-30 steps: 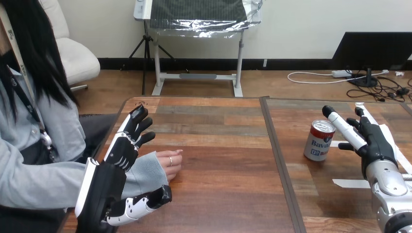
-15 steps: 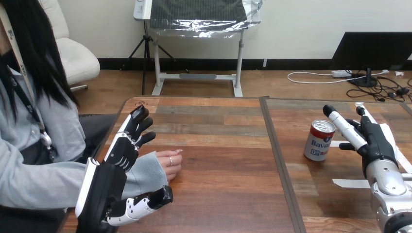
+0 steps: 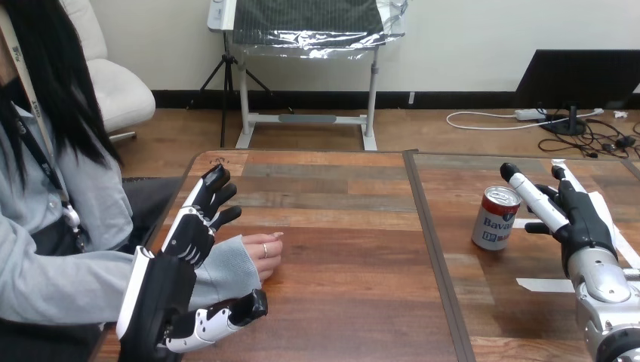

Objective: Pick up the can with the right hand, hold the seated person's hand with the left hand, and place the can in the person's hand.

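Moved: almost nothing.
Can (image 3: pixel 496 219): upright on tabletop (image 3: pixel 347 249), right of frame.
R robot hand (image 3: pixel 583 225): released, just right of can.
L robot hand (image 3: pixel 164 290): released, over person's sleeve (image 3: pixel 226 268), lower left.
Tip: wrap can mid-body, then lift.

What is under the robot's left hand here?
The person's sleeved wrist lies on the table under the open left hand; the person's hand sticks out beyond it. Whether the palm touches the sleeve is covered.
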Robot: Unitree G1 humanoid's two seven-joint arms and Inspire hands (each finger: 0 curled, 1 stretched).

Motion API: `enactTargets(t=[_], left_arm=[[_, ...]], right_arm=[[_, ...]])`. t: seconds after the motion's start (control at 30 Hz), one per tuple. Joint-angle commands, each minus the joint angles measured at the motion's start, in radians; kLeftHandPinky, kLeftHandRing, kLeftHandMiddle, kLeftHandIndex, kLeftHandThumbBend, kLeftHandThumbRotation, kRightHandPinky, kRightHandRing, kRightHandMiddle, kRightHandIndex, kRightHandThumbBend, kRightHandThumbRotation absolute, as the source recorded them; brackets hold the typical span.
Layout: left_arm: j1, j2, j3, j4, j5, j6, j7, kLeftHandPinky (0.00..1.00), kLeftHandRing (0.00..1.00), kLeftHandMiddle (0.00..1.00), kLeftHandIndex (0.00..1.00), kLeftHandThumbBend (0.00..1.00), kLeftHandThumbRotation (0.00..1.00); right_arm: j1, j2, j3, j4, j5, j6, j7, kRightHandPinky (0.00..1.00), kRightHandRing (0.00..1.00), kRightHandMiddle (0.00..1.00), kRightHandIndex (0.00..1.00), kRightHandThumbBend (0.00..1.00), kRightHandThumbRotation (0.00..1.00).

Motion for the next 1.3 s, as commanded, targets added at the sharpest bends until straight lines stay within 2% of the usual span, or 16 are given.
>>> enactTargets(t=[0.0, 0.13, 0.33, 0.5, 0.6, 0.7, 0.77, 0.9, 1.27], left_arm=[[-0.029, 0.012, 0.001, -0.035, -0.008, -0.011, 0.000, 0.85, 0.93, 0.95, 0.93, 1.00, 0.54], [-0.026, 0.014, 0.003, -0.035, 0.001, -0.015, 0.003, 0.85, 0.92, 0.95, 0.93, 1.00, 0.54], [-0.022, 0.014, 0.012, -0.035, 0.021, -0.024, 0.015, 0.84, 0.92, 0.94, 0.93, 1.00, 0.54], [-0.016, 0.017, 0.009, -0.042, 0.021, -0.023, 0.017, 0.83, 0.91, 0.94, 0.93, 1.00, 0.55], [-0.013, 0.018, 0.009, -0.046, 0.022, -0.020, 0.019, 0.83, 0.91, 0.94, 0.93, 1.00, 0.55], [-0.008, 0.017, 0.014, -0.052, 0.033, -0.017, 0.028, 0.83, 0.91, 0.94, 0.93, 1.00, 0.55], [-0.004, 0.018, 0.019, -0.056, 0.045, -0.015, 0.036, 0.83, 0.91, 0.94, 0.93, 1.00, 0.56], [0.000, 0.020, 0.017, -0.060, 0.048, -0.015, 0.042, 0.82, 0.91, 0.94, 0.93, 1.00, 0.56], [0.009, 0.024, 0.018, -0.067, 0.069, -0.022, 0.065, 0.81, 0.91, 0.94, 0.93, 1.00, 0.56]], right_arm=[[-0.101, -0.002, 0.000, -0.005, 0.002, -0.002, 0.004, 0.55, 0.71, 0.81, 1.00, 1.00, 0.68], [-0.101, -0.001, -0.002, -0.004, 0.004, -0.001, 0.009, 0.56, 0.72, 0.82, 1.00, 1.00, 0.67], [-0.104, 0.001, -0.001, -0.004, 0.003, 0.010, 0.011, 0.70, 0.84, 0.91, 1.00, 1.00, 0.68], [-0.107, 0.002, 0.007, -0.004, -0.006, 0.014, 0.006, 0.78, 0.90, 0.95, 1.00, 1.00, 0.68], [-0.108, 0.003, 0.009, -0.004, -0.008, 0.017, 0.003, 0.77, 0.89, 0.94, 1.00, 1.00, 0.68], [-0.110, 0.003, 0.015, -0.004, -0.017, 0.021, -0.007, 0.71, 0.84, 0.90, 1.00, 1.00, 0.69], [-0.111, 0.003, 0.020, -0.004, -0.023, 0.024, -0.014, 0.60, 0.76, 0.81, 1.00, 1.00, 0.69], [-0.113, 0.004, 0.024, -0.004, -0.030, 0.028, -0.018, 0.51, 0.69, 0.74, 1.00, 1.00, 0.70], [-0.116, 0.005, 0.017, -0.003, -0.024, 0.029, -0.006, 0.68, 0.83, 0.89, 1.00, 1.00, 0.68]])
